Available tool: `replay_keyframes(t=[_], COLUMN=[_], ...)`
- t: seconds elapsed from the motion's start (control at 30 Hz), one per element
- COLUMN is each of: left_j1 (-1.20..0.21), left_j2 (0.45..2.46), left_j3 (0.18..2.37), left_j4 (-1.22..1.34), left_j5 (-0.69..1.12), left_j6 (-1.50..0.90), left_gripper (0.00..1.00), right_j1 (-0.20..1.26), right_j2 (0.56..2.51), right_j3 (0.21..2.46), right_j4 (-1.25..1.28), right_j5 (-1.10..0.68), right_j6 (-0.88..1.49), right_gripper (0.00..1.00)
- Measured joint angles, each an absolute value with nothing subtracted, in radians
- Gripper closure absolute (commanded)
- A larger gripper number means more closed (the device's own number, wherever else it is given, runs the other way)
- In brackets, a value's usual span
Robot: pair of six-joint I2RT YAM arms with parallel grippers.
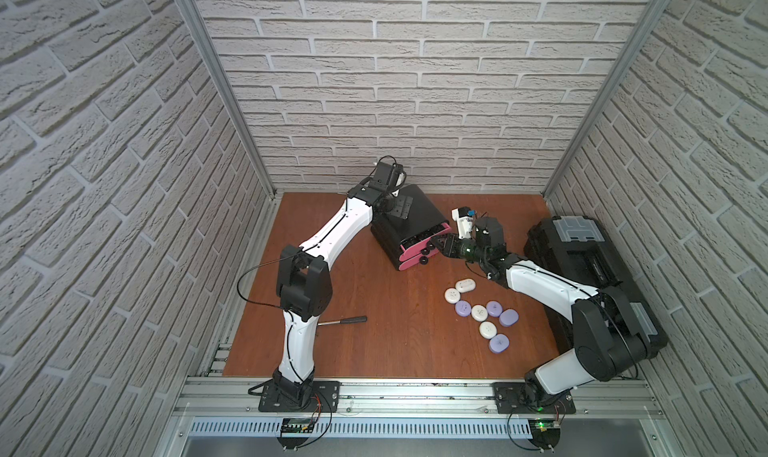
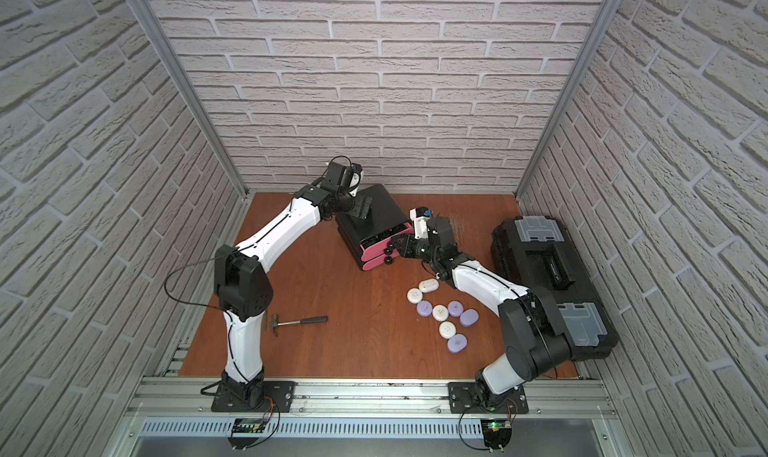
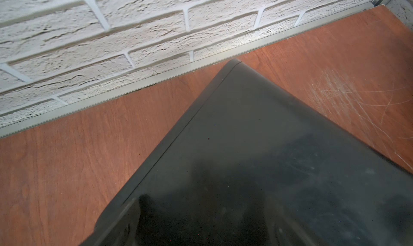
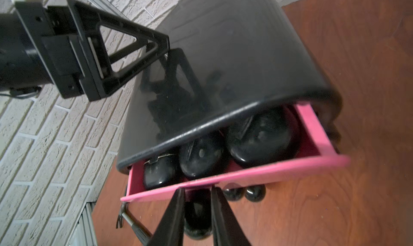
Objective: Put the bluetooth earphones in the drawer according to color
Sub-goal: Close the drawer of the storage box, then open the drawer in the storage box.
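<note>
The drawer cabinet (image 1: 411,222) is black with pink fronts and stands at the back of the table. Its top drawer (image 4: 245,173) is pulled partly out. Three black bluetooth earphones (image 4: 261,137) lie side by side inside it. My right gripper (image 4: 197,202) is shut on that drawer's round black knob (image 4: 197,213). My left gripper (image 1: 400,206) is open and rests on the cabinet's black top (image 3: 257,133). Several white earphones (image 1: 465,285) and several lavender ones (image 1: 499,343) lie in a loose cluster on the table in front of the cabinet.
A large black toolbox (image 1: 582,251) with grey latches fills the right side, beside my right arm. A hammer (image 2: 299,322) lies near my left arm's lower link. Brick-pattern walls close the table on three sides.
</note>
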State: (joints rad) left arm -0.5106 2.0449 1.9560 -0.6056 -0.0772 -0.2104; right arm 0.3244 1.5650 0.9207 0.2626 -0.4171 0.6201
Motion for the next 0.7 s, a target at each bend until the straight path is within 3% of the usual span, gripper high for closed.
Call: replay_keyframes(t=[0.4, 0.7], left_j1=[-0.511, -0.511], left_j2=[2.037, 2.008], left_j3=[1.948, 1.916], left_j4=[-0.602, -0.602], left_j5=[-0.043, 0.001], left_j6=[-0.212, -0.213], left_gripper=[0.08, 0.08], right_j1=[0.334, 0.342], right_j2=[1.644, 1.490], right_j3=[0.932, 0.837], right_j4=[0.406, 0.355], right_j5=[-0.422, -0.329], right_j6=[0.727, 0.688], right_gripper=[0.74, 0.68])
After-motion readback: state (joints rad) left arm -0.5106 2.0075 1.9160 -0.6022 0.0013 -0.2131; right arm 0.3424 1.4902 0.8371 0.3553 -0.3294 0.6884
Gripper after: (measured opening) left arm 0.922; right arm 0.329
